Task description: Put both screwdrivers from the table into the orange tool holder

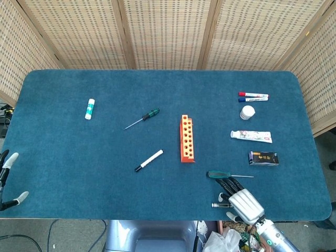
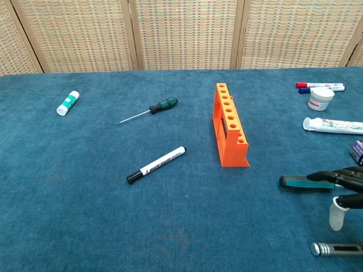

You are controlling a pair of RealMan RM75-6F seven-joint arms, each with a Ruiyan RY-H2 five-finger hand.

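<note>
The orange holder (image 1: 187, 138) is standing upright mid-surface, its row of holes facing up. One screwdriver (image 1: 143, 119), green-and-black handled, is lying left of the holder and well apart from it. The teal screwdriver (image 1: 229, 175) is lying near the holder's right front corner. The right hand (image 1: 240, 199) is hovering just over that teal handle, fingers (image 2: 342, 175) spread and reaching onto it; whether they are touching it cannot be told. Under the hand, a steel tool (image 1: 232, 205) is lying, partly hidden by the hand. A black-capped marker (image 1: 148, 160) is lying left of the holder. Right of the holder are sitting two markers (image 1: 253, 96), a jar (image 1: 247, 112), a tube (image 1: 251, 136) and a dark box (image 1: 263, 158). A glue stick (image 1: 90, 108) is lying far left of the holder. The left hand (image 1: 7, 181) is showing only at the frame's left edge, fingers apart, mostly cut off.
</note>
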